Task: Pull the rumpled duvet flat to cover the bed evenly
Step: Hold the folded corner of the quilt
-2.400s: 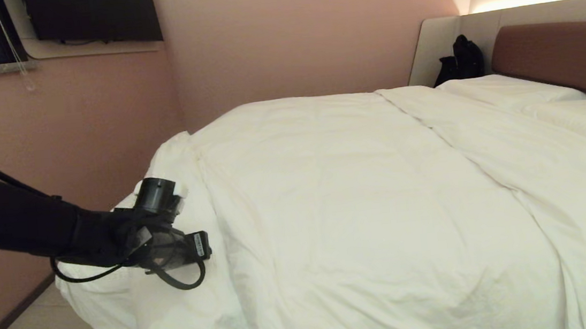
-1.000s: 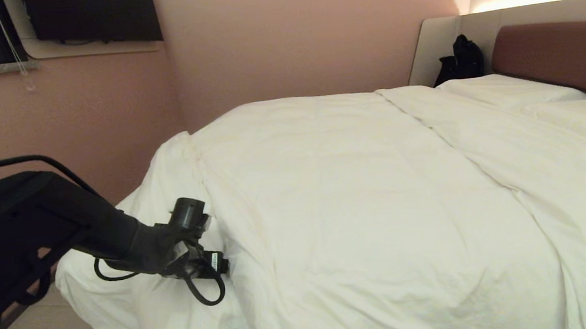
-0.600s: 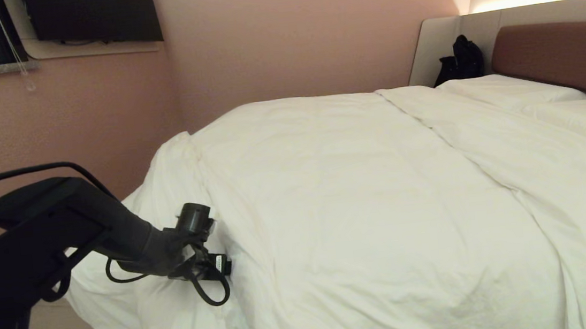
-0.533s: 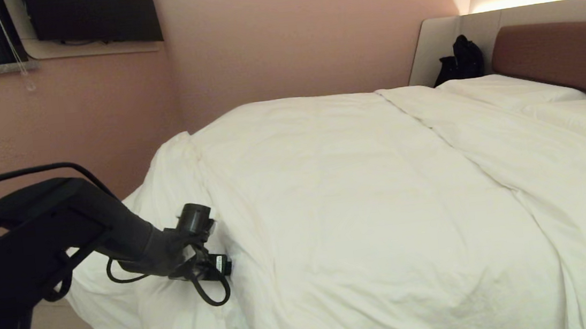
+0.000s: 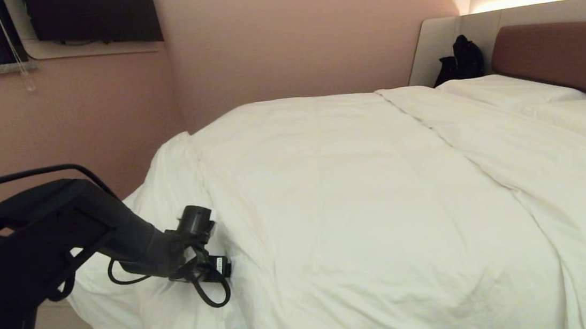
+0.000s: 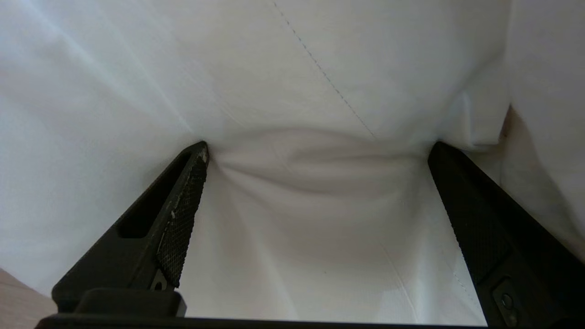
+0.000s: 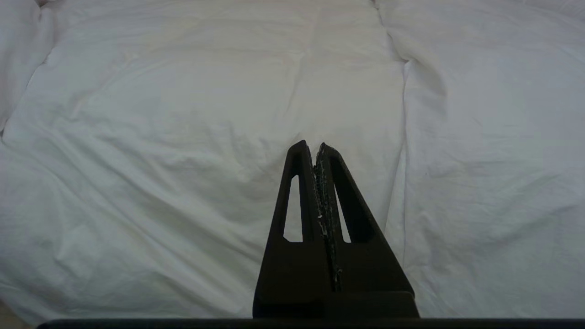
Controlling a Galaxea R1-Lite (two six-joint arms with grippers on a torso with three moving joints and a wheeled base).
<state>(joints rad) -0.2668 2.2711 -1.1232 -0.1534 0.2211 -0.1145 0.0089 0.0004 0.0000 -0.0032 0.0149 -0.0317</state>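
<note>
white duvet [image 5: 361,201] runs lengthwise from 7 toward the headboard [image 5: 562,55] at 2 o'clock; left gripper [image 6: 315,153] spread, tips pressing its corner; right gripper [image 7: 316,151] pressed together.

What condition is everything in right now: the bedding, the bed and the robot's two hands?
duvet: spread over the bed, wrinkled, bunched at the foot corner.
bed: covered; headboard and pillows showing.
pillows: lying flat by the headboard.
left hand: open, fingertips pressed into the duvet.
right hand: shut, empty, above the duvet.
</note>
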